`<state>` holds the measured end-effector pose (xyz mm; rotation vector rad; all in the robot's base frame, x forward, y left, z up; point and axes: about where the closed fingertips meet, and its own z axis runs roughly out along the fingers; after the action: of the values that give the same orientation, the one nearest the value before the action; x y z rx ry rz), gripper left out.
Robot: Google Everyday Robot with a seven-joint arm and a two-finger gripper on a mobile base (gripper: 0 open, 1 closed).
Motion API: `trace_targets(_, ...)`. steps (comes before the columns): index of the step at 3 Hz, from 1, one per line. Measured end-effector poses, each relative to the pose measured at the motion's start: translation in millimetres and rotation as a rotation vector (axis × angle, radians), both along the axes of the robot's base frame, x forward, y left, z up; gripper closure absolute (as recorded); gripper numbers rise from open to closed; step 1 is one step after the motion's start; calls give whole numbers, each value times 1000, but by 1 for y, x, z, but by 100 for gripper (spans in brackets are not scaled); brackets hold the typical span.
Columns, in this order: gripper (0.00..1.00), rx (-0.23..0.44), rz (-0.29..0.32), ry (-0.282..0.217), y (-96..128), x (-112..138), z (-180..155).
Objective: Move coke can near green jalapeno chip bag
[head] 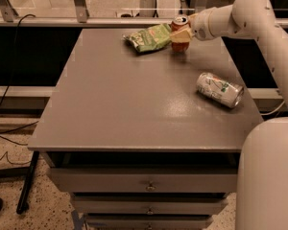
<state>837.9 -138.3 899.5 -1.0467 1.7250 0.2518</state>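
Upper centre of the frame, near the back edge of the grey table (101, 109): green jalapeno chip bag (148, 37), crumpled and lying flat. Just right of it, close to touching its right end: coke can (180, 45), upright, silver top showing. Sits within the opening gripper (181, 34), fingers around the can's middle, one pale finger (181, 34) lying across the red front. Looks near enough to the bag for the task already, so mostly a matter of letting go cleanly. Cannot tell whether the base rests on the tabletop or hangs just above it. Risk on release: a tip-over, after a short drop if the base is off the surface, then a roll toward the back edge close behind. Risk on retreat: a finger catching the can's side and dragging or toppling it, from pulling away before opening wide. Risk to the left: shoving the light bag away or off the back, from any further push in that direction. Middle right, well apart from both: silver-and-green can (220, 89) on its side, apt to roll under a low sweep of the arm (259, 13) at upper right.
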Motion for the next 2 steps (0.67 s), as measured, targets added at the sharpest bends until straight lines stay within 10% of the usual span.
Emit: trace_targets(2,0,16,17,3,8,5,-1)
